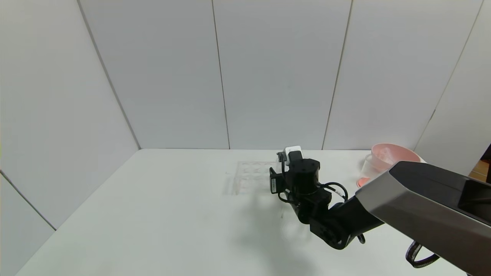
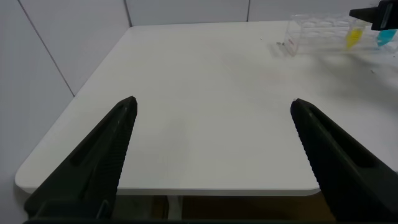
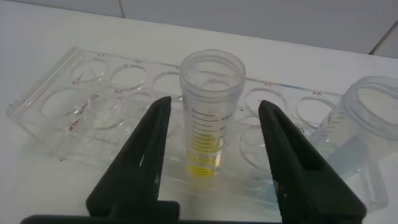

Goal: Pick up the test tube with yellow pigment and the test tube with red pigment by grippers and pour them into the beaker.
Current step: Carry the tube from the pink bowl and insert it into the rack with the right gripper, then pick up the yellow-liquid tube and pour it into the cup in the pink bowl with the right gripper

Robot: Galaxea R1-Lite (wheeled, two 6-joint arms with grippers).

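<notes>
The test tube with yellow pigment stands upright in the clear tube rack. My right gripper is open, with one finger on each side of the tube and a gap on both sides. In the head view the right wrist covers the tube at the rack's right end. The yellow tube also shows far off in the left wrist view. The beaker stands at the back right, beside the pink bowl. I cannot make out the test tube with red pigment. My left gripper is open and empty over the table's near left part.
A tube with blue liquid stands in the rack to the right of the yellow one. A pink bowl sits at the table's back right corner. White walls close the table's far and left sides. The table edge lies just under the left gripper.
</notes>
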